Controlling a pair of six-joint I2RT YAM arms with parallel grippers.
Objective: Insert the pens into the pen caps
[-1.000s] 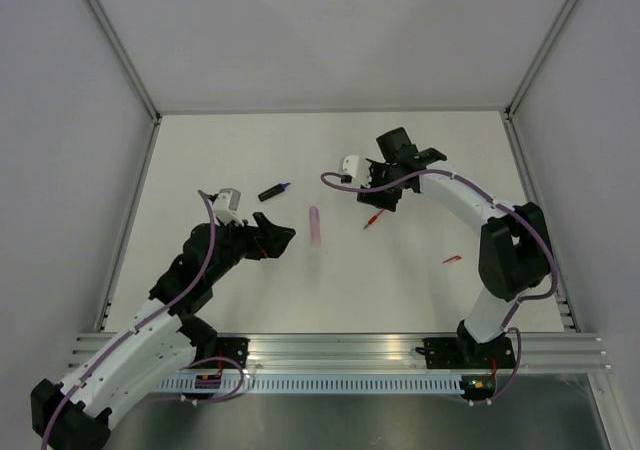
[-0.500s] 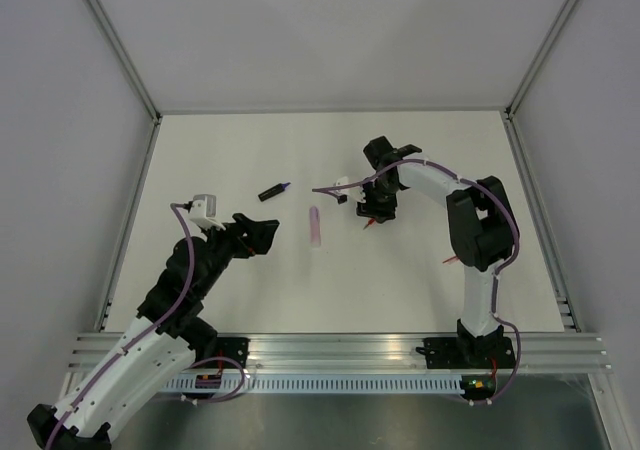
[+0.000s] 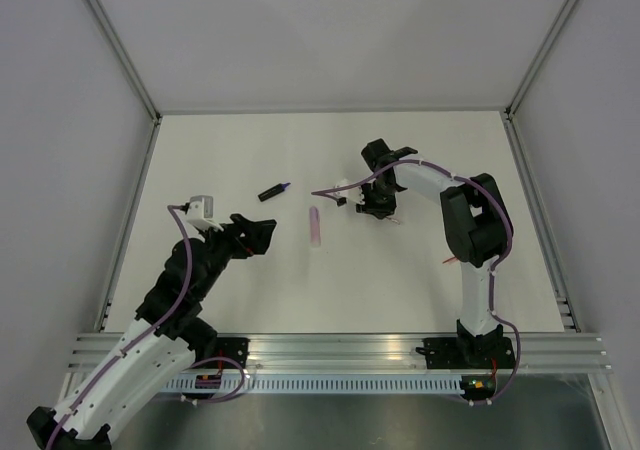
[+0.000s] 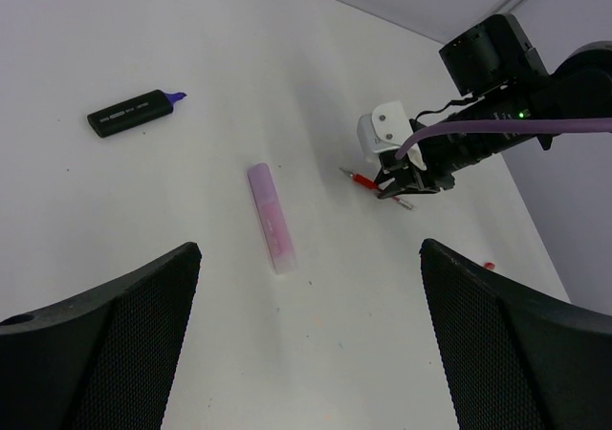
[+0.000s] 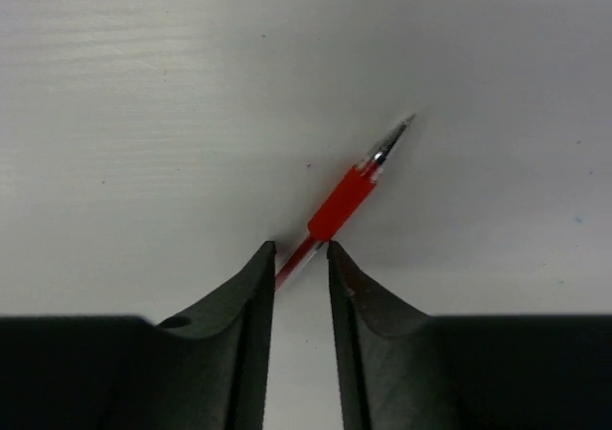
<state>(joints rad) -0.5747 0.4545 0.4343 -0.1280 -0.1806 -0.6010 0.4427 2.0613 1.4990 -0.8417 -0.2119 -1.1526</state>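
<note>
Nearest me is the aluminium rail (image 3: 340,350) along the near edge of the white tabletop (image 3: 250,150), with both arm bases bolted to it. The left gripper (image 3: 258,234) hovers over the near-left part, its fingers spread as wide as they go and holding nothing. The red cap (image 4: 489,265) lies toward the right edge, just beside the right arm. The pink pen (image 3: 316,226) lies flat about mid-tabletop. Right of it, the right gripper (image 5: 301,248) is down on the red pen (image 5: 342,201), its fingers drawn narrow round the clear barrel (one looks to touch it; I cannot tell if it is clamped). The pen lies flat with its tip pointing away from the fingers. The dark pen (image 3: 272,191) lies left of centre, farther back, purple tip bare. Plain grey walls and metal corner posts close off the far side.

A second ago the right gripper was beyond the red pen; it has since come down over it. The left arm has drawn back leftward. The pink and dark pens have not moved.
</note>
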